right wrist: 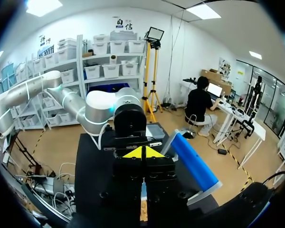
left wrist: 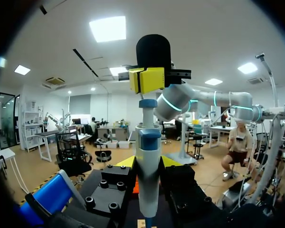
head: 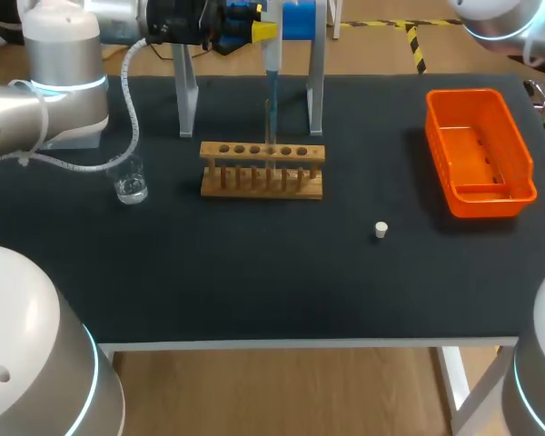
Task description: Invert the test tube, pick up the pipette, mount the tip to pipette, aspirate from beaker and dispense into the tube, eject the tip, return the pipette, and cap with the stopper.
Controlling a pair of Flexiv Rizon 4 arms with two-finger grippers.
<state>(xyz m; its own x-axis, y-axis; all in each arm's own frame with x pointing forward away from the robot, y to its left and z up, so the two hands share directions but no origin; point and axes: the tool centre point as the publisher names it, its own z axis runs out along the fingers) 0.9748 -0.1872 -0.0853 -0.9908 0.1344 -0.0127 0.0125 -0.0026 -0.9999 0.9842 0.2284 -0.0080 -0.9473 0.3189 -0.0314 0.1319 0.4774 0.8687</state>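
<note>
**Beware a spill at the tube**

Nearest, mind the white stopper (head: 381,230), lying loose on the black table (head: 254,272), well apart from the rack: easily knocked away by a low sweep. Farther back, note the beaker (head: 130,184) near the left end of the wooden rack (head: 300,189), and the test tube (head: 267,123) standing upright in a middle hole. Above it, find the pipette (head: 272,77), upright, clamped from both sides by the left gripper (left wrist: 147,161), tip down at the tube's mouth; cannot tell whether inside. Just over the plunger, see the right gripper (right wrist: 142,152), fingers closed together on nothing. Likely mid-dispense. Press off-centre and risk tilting the pipette, scraping glass, toppling the tube. Lift too early and risk dripping onto the rack.
</note>
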